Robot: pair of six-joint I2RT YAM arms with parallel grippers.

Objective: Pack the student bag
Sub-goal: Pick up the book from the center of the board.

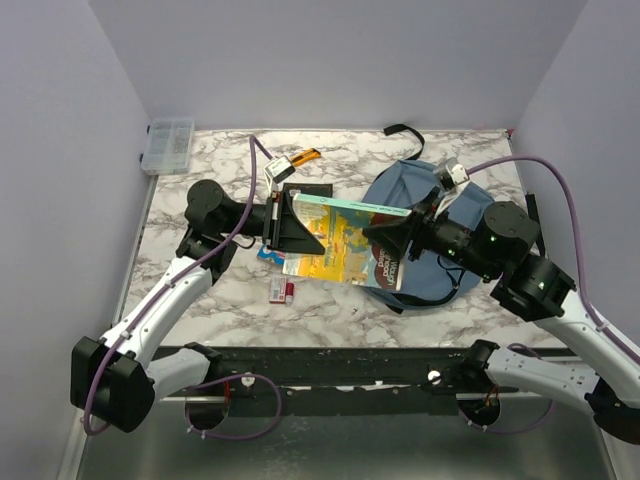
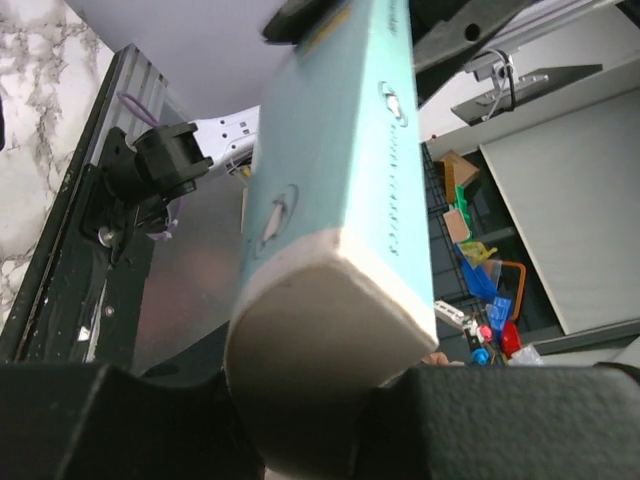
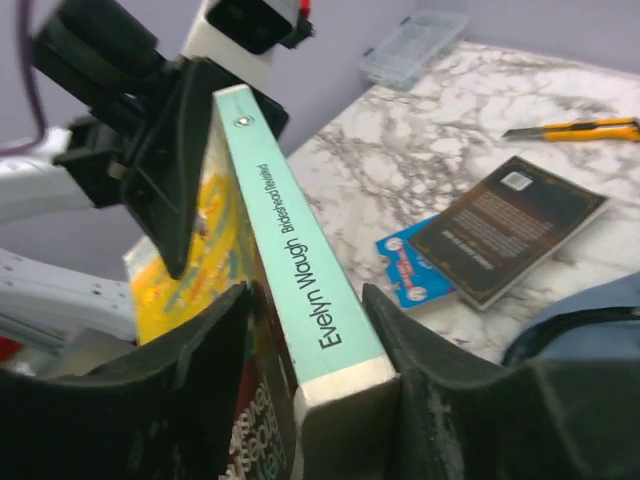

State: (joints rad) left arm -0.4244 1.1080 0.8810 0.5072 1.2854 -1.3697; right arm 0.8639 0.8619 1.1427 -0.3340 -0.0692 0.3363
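The book (image 3: 305,270) is smooth paper with a slight sheen. Under it, the table (image 1: 220,160) looks polished, marble-patterned; the bag (image 1: 400,185) is matt cloth.

Clear compartment box (image 1: 168,146) sitting at worktop's far-left corner; yellow utility knife (image 1: 303,157), dark paperback (image 3: 506,228) lying near far edge.

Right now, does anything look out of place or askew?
Yes: the paperback hangs in mid-air, tilted on edge, the left gripper clamped on one end, the right gripper straddling the other; it is not inside the student bag.
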